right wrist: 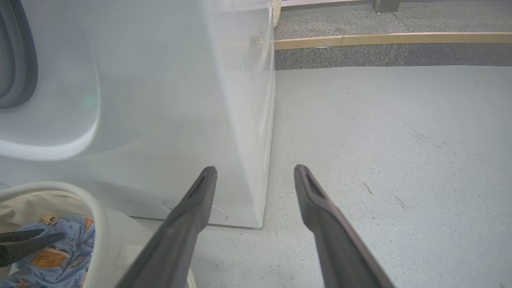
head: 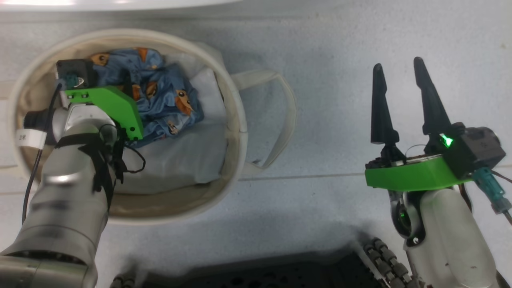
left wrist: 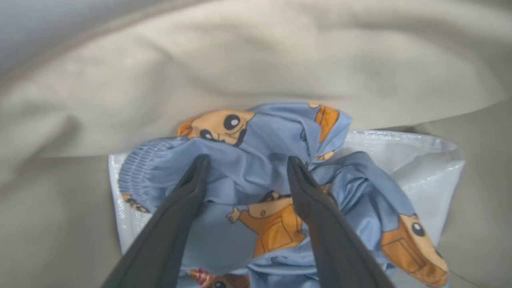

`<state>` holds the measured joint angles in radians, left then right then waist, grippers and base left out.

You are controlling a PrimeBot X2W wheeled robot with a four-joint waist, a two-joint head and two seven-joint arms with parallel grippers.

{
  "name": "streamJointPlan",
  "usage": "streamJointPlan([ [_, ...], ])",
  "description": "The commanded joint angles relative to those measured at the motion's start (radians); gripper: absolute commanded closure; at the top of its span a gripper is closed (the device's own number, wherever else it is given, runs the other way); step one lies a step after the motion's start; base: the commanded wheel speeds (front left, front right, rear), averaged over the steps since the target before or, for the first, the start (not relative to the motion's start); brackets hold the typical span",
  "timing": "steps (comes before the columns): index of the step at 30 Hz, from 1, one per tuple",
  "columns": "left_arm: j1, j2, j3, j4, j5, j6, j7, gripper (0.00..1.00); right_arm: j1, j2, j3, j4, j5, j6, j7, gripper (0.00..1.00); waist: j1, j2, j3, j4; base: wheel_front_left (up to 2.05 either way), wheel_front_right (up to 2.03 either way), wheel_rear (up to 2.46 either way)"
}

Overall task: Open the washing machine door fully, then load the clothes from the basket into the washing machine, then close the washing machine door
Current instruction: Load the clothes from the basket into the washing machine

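My left gripper (left wrist: 247, 166) spread, straddling fold of clothes (left wrist: 280, 132), nothing pinched. Clothes lie in basket (left wrist: 240, 60) near washing machine (right wrist: 160, 100). Right gripper (right wrist: 256, 170) spread, idle above floor (right wrist: 380, 120). I judge loading not begun; 2 steps left: load, then close machine.

Floor (right wrist: 380, 132): pale grey, finely speckled, a few scuffs.
Seam (head: 304, 176): thin line running across the floor.
Dark speckled band (right wrist: 380, 57): along the floor's far edge.
Wooden strip (right wrist: 400, 39): light-coloured, just beyond that band, with more dark speckled surface behind it.
White sheet (left wrist: 424, 168): flat, glossy, woven texture.
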<state>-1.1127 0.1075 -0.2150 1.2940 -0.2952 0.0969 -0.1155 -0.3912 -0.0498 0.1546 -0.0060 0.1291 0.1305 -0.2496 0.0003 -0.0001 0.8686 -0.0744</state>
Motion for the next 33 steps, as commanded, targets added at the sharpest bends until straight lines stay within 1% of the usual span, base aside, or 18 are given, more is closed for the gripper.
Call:
streamJointPlan([
  [1, 0.025, 0.047, 0.015, -0.005, -0.004, 0.021, 0.017, 0.00, 0.023, 0.000, 0.016, -0.037, -0.004, 0.000, -0.012, 0.00, -0.0003, 0.0001, 0.035, -0.012, 0.00, 0.00, 0.00],
  [5, 0.018, 0.044, 0.021, -0.004, -0.014, 0.060, 0.043, 0.00, 0.025, 0.000, 0.006, -0.042, -0.014, 0.000, -0.012, 0.00, -0.0003, 0.0001, 0.049, -0.006, 0.00, 0.00, 0.00],
  [8, 0.018, 0.036, 0.019, -0.004, -0.020, 0.063, 0.052, 0.00, 0.026, 0.000, 0.006, -0.043, -0.017, 0.000, -0.012, 0.00, -0.0003, 0.0001, 0.052, -0.001, 0.00, 0.00, 0.00],
  [11, 0.016, 0.022, 0.023, -0.003, -0.036, 0.039, 0.049, 0.00, 0.025, 0.000, 0.009, -0.043, -0.024, 0.000, -0.012, 0.00, -0.0003, 0.0001, 0.054, 0.008, 0.00, 0.00, 0.00],
  [13, 0.018, 0.012, 0.019, -0.003, -0.041, 0.016, 0.071, 0.00, 0.025, 0.000, 0.010, -0.043, -0.030, 0.000, -0.012, 0.00, -0.0003, 0.0001, 0.054, 0.013, 0.00, 0.00, 0.00],
  [14, 0.014, 0.009, 0.017, -0.003, -0.043, 0.008, 0.064, 1.00, 0.025, 0.000, 0.009, -0.043, -0.032, 0.000, -0.012, 0.00, -0.0003, 0.0001, 0.054, 0.017, 0.00, 0.00, 0.00],
  [18, 0.011, -0.003, 0.017, -0.003, -0.054, -0.004, 0.036, 1.00, 0.028, 0.000, 0.004, -0.040, -0.042, 0.000, -0.012, 0.00, -0.0003, 0.0001, 0.052, 0.030, 0.00, 0.00, 0.00],
  [21, 0.007, -0.010, 0.015, -0.003, -0.058, -0.009, -0.016, 1.00, 0.024, 0.000, 0.003, -0.035, -0.049, 0.000, -0.012, 0.00, -0.0003, 0.0001, 0.048, 0.039, 0.00, 0.00, 0.00],
  [24, 0.001, -0.016, 0.014, -0.008, -0.064, -0.036, -0.088, 1.00, 0.019, 0.000, -0.002, -0.040, -0.050, 0.000, -0.012, 0.00, -0.0003, 0.0001, 0.034, 0.047, 0.00, 0.00, 0.00],
  [27, 0.009, -0.008, 0.006, -0.040, -0.051, -0.047, -0.140, 1.00, 0.014, 0.000, -0.004, -0.039, -0.044, 0.000, -0.012, 0.00, -0.0003, 0.0001, 0.006, 0.052, 0.00, 0.00, 0.00],
  [29, 0.027, -0.001, 0.026, -0.103, -0.059, -0.054, -0.145, 1.00, 0.013, 0.000, -0.002, -0.035, -0.036, 0.000, -0.012, 0.00, -0.0003, 0.0001, -0.019, 0.055, 0.00, 0.00, 0.00],
  [33, 0.111, 0.021, 0.059, -0.316, -0.012, -0.059, -0.146, 1.00, 0.012, 0.000, 0.001, -0.026, -0.020, 0.000, -0.012, 0.00, -0.0003, 0.0001, -0.087, 0.058, 0.00, 0.00, 0.00],
])
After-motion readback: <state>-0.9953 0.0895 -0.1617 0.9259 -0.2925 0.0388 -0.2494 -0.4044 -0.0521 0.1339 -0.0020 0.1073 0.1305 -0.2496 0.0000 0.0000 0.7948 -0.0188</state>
